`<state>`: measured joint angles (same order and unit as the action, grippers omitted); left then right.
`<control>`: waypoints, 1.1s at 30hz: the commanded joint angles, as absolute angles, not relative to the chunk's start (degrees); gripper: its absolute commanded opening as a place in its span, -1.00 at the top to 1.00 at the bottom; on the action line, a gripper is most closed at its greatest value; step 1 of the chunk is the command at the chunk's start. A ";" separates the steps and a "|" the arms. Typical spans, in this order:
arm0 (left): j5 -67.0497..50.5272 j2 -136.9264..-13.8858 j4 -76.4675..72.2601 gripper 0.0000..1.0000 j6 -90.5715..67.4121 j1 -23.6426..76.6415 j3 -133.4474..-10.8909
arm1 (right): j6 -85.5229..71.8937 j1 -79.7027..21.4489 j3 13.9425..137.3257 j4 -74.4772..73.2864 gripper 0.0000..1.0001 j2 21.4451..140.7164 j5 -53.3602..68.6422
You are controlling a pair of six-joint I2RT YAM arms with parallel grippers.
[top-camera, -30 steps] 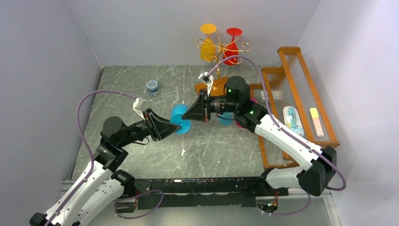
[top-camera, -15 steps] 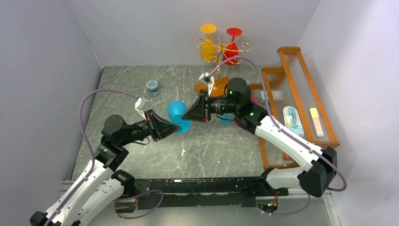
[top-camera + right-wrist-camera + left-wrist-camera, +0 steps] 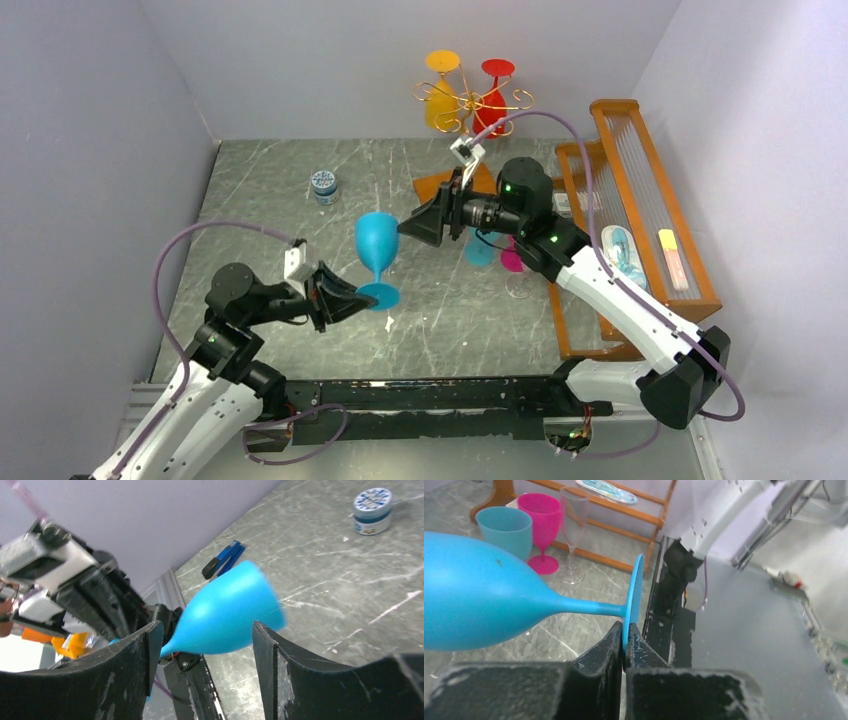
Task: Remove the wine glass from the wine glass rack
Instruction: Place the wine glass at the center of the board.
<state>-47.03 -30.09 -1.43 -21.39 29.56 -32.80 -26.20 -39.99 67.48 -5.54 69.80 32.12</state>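
Observation:
The blue wine glass (image 3: 375, 243) hangs in the air over the middle of the table, off the gold wire wine glass rack (image 3: 470, 100) at the back. My left gripper (image 3: 362, 297) is shut on the rim of its round foot (image 3: 634, 595), with the bowl (image 3: 474, 600) pointing away. My right gripper (image 3: 404, 229) stands open just right of the bowl. In the right wrist view the bowl (image 3: 225, 612) shows between the spread fingers (image 3: 150, 650) without touching them. A yellow glass (image 3: 441, 95) and a red glass (image 3: 493, 95) hang upside down on the rack.
A teal cup (image 3: 506, 527), a pink glass (image 3: 544, 520) and a clear glass (image 3: 573, 510) stand by the orange wooden frame (image 3: 640, 200) on the right. A small blue-lidded jar (image 3: 323, 185) sits far left. A blue clip-like thing (image 3: 222, 560) lies near the front edge.
My right gripper let go of the foot, opened and drew back to the right. My left gripper closed on the foot and carried the glass nearer, swinging its bowl towards the far side.

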 commanded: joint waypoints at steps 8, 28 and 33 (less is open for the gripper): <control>-58.64 -24.21 26.24 0.90 33.44 29.33 -34.79 | -32.96 -33.31 72.04 -6.62 -0.49 74.38 46.16; -59.48 -30.49 36.56 0.90 48.67 29.35 -40.74 | -29.44 -37.34 81.88 -18.27 0.23 85.68 61.14; -57.93 -31.47 37.61 0.90 49.70 29.30 -40.90 | -33.71 -37.34 79.55 -12.68 0.37 84.04 65.27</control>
